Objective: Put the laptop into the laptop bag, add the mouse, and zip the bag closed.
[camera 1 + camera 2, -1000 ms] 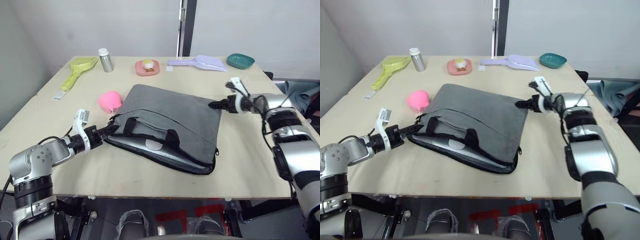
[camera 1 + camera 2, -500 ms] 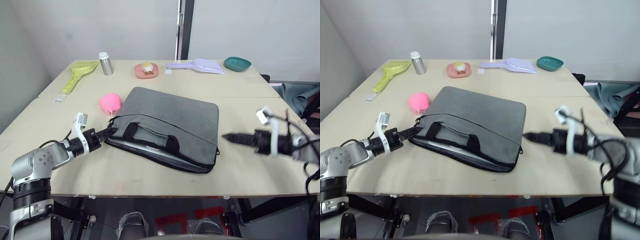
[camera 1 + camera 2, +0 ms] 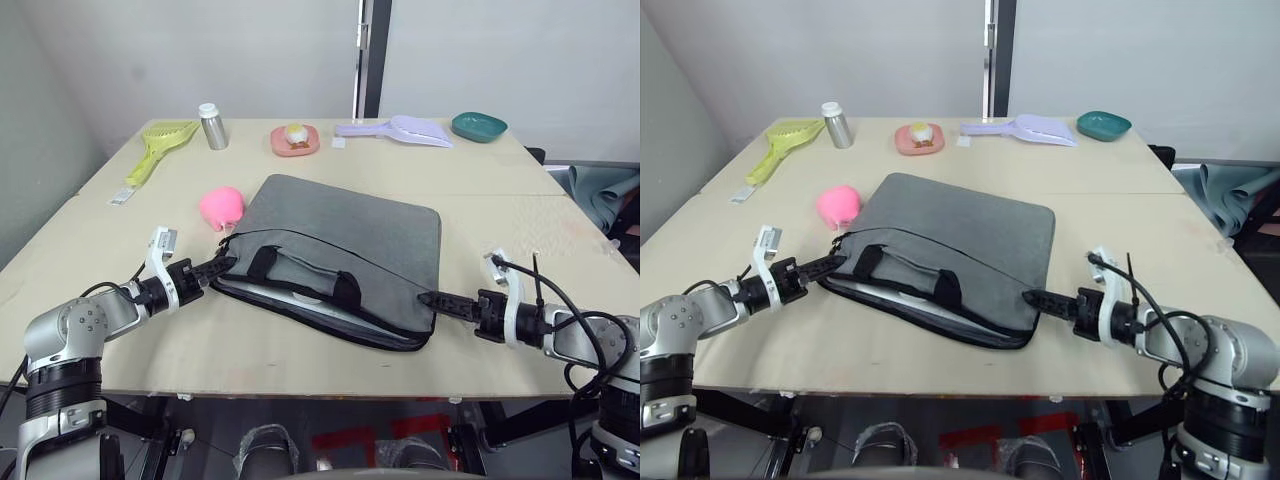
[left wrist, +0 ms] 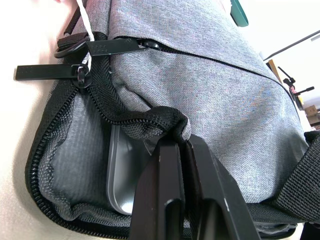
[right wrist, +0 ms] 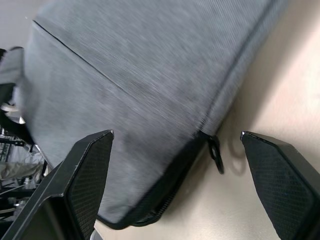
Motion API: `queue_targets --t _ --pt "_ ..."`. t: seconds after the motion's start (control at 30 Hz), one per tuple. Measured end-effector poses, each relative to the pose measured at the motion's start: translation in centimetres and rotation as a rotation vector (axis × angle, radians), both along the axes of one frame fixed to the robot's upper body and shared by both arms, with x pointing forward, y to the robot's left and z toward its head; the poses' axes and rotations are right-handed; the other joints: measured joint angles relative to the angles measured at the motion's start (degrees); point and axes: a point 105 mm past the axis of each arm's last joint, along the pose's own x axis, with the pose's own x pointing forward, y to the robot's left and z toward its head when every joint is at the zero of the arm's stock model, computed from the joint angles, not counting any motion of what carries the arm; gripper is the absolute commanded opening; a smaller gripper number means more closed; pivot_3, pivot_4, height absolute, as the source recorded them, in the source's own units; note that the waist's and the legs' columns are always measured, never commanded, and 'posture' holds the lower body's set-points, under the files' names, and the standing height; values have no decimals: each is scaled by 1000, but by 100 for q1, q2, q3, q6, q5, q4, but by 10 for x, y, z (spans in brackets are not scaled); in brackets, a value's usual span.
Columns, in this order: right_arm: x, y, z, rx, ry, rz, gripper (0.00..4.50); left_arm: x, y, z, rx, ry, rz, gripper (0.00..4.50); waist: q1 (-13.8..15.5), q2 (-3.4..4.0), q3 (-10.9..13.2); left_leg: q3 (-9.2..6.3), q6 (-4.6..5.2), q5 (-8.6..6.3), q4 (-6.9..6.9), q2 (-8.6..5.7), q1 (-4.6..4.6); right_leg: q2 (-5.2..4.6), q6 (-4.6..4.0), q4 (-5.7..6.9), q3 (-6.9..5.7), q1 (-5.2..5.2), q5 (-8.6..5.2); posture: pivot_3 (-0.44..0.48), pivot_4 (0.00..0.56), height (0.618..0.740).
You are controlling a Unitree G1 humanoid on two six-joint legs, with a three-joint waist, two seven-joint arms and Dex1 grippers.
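Gaping grey laptop bag (image 3: 340,250), laptop (image 4: 120,170) inside | left fingers (image 4: 165,200) pinching its edge | right fingers (image 5: 85,175) spread

Silver-grey metal arms here, rounded shells with black ribbed joint bands. Black cables loop loose along both forearms. White brackets sit at each wrist. The left gripper (image 3: 222,264) and right gripper (image 3: 428,297) carry slim black jaws, textured on the inner faces.
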Motion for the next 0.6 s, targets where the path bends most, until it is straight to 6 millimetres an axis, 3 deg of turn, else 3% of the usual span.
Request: queue_targets --t 0.17,0.4,0.6 --pt "15 12 1 -7 -22 38 2378 1 -1 2 0 6 0 0 -7 0 0 0 -2 1 1 0 2 0 2 1 1 2 1 0 150 740" --pt "33 3 14 -64 -85 53 57 -14 -5 4 26 8 -46 0 -48 0 0 2 -28 15 -14 2 -4 5 4 -13 -2 -4 0 0 150 740" --pt "64 11 31 -154 -150 122 57 -42 -2 5 38 43 -112 0 -126 1 1 6 -27 14 -17 8 -14 11 3 -6 0 -24 0 0 150 740"
